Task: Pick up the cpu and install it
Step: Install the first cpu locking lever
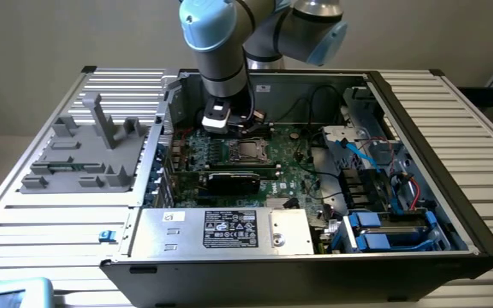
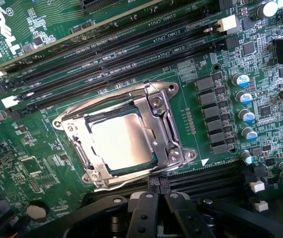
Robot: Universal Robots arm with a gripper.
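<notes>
Cpu (image 2: 124,144) lies seated in its socket (image 2: 156,106) just below my gripper (image 2: 160,204), clenched on nothing; install looks about done, and any withdrawal calls for a straight lift.

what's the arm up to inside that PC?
One robot arm is reaching down into an open PC case. Its gripper hovers just above the motherboard, next to the CPU socket. The gripper is shut and holds nothing. The cpu already lies flat in the socket, inside the metal retention frame. I can't tell whether the frame is latched down.
</notes>
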